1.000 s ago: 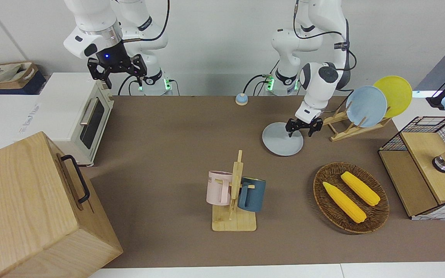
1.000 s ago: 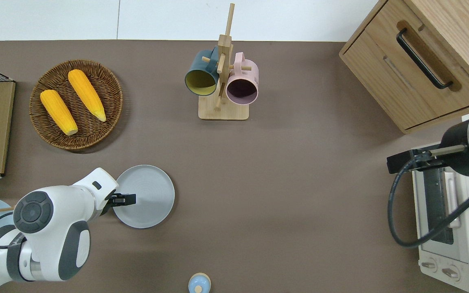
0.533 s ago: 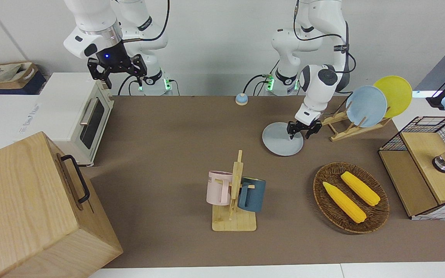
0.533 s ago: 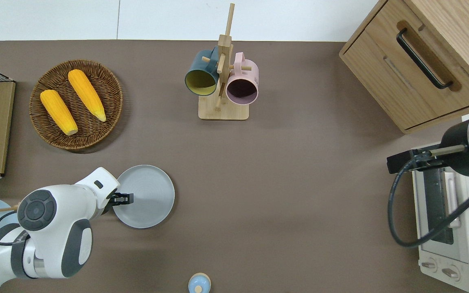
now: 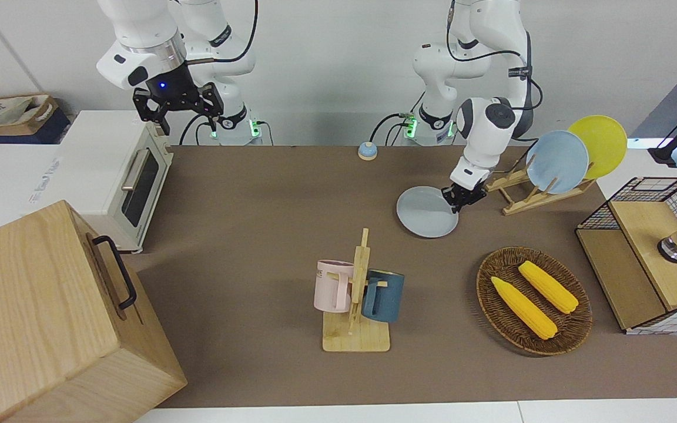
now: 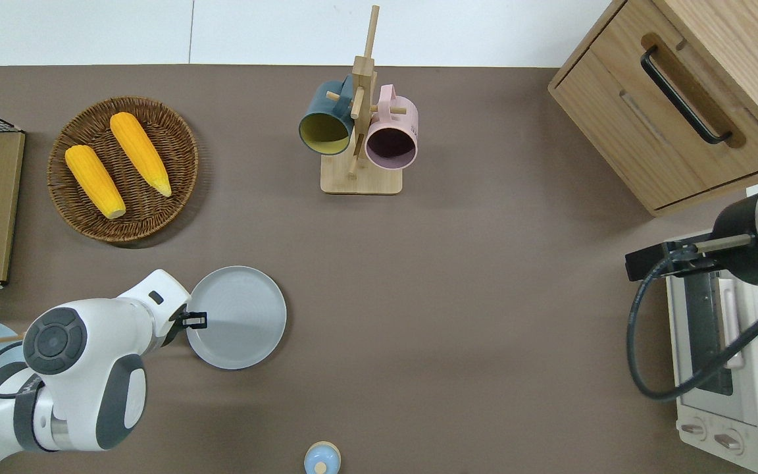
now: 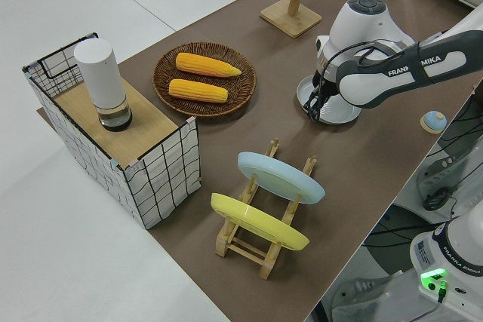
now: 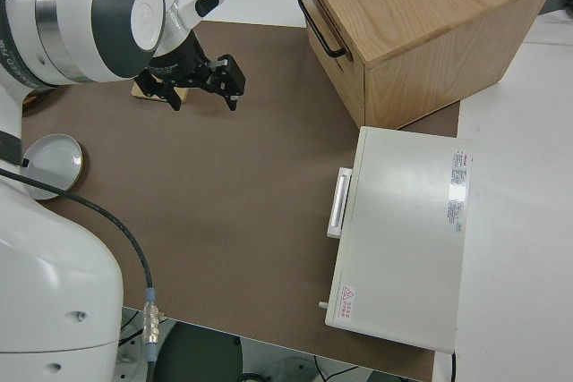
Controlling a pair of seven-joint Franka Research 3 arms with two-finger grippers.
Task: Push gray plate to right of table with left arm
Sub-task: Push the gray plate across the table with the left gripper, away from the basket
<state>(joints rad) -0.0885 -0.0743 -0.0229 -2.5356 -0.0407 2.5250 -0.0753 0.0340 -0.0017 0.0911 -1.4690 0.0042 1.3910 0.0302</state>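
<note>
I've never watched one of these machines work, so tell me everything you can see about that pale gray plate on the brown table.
The gray plate is round, shallow and pale blue-gray, with a low raised rim and a smooth matte look. It is empty and lies flat on the table, nearer to the robots than the wicker basket of corn. The left gripper sits at its rim on the side toward the left arm's end of the table, seemingly touching it. Nothing else touches it.
</note>
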